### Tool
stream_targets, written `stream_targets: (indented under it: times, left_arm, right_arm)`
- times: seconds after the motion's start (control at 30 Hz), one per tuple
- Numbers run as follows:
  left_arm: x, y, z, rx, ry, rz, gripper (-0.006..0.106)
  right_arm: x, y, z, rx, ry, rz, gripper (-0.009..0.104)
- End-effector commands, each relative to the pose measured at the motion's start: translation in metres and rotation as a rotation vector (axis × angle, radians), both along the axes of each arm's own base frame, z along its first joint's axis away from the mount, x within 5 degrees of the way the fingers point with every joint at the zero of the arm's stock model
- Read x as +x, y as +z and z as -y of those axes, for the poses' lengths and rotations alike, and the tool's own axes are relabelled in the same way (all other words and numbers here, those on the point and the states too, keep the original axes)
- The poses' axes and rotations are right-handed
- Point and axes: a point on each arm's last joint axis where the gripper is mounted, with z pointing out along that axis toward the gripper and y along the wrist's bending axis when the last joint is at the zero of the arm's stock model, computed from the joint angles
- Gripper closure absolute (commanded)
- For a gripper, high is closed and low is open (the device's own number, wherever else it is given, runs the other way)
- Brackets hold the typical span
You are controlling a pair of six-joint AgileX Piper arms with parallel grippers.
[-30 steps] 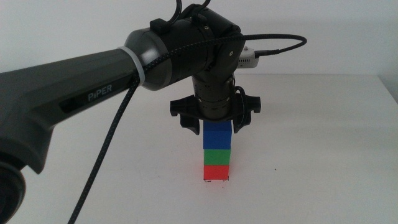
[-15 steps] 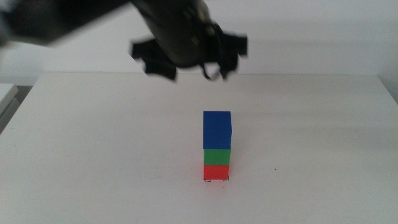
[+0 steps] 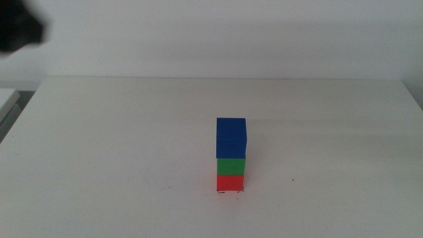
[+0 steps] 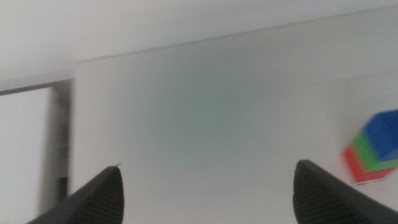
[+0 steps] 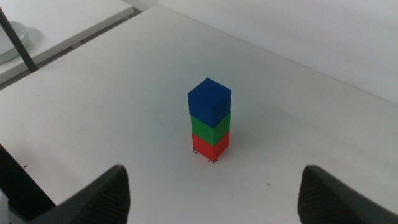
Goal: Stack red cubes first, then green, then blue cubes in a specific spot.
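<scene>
The three cubes stand in one upright stack on the white table. The red cube (image 3: 230, 182) is at the bottom, the green cube (image 3: 230, 166) on it, the blue cube (image 3: 230, 137) on top. The stack also shows in the right wrist view: red cube (image 5: 209, 144), green cube (image 5: 209, 127), blue cube (image 5: 209, 101). In the left wrist view it is blurred at the edge, blue cube (image 4: 384, 135) uppermost. My left gripper (image 4: 208, 186) is open and empty, high and far to the left of the stack. My right gripper (image 5: 214, 193) is open and empty, well back from the stack.
A dark blurred part of the left arm (image 3: 18, 30) shows at the upper left corner of the middle view. The table's left edge (image 4: 71, 124) with a lower white surface beyond shows in the left wrist view. Straight black bars show at the left edge of the right wrist view.
The left gripper has let go of the blue cube, risen, and swung away to the upper left, almost out of the middle view. The stack has stayed in place.
</scene>
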Motion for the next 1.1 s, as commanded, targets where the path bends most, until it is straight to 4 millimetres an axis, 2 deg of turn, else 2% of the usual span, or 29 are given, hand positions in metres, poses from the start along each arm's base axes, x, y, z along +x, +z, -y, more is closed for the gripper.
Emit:
stream_targets:
  times: [0.0,0.1,0.27,0.43,0.53,0.93,1.07]
  left_arm:
    - [-0.018,-0.016,-0.018,0.006,-0.006,0.022,0.009]
    - [-0.042,-0.033,-0.034,-0.019,0.003,0.169,0.009]
    - [-0.071,-0.063,-0.045,-0.053,0.076,0.214,0.009]
    - [-0.091,-0.064,-0.044,-0.115,0.070,0.266,0.009]
    - [-0.094,-0.061,-0.041,-0.160,0.054,0.302,0.009]
    - [-0.094,-0.056,-0.042,-0.162,0.055,0.342,0.009]
    - [-0.088,-0.072,-0.043,-0.136,0.065,0.313,0.009]
  right_arm:
    - [0.000,0.001,0.001,0.001,-0.005,0.014,0.003]
    - [0.000,0.001,0.000,0.004,-0.004,0.012,0.003]
    - [0.000,0.001,0.001,0.001,-0.006,0.015,0.003]
    - [0.000,0.001,0.001,0.001,-0.006,0.014,0.003]
    - [0.000,0.001,0.001,0.001,-0.006,0.014,0.003]
    - [0.001,-0.001,0.000,-0.003,-0.006,0.009,0.003]
    - [0.004,-0.015,-0.001,0.012,-0.015,0.055,0.003]
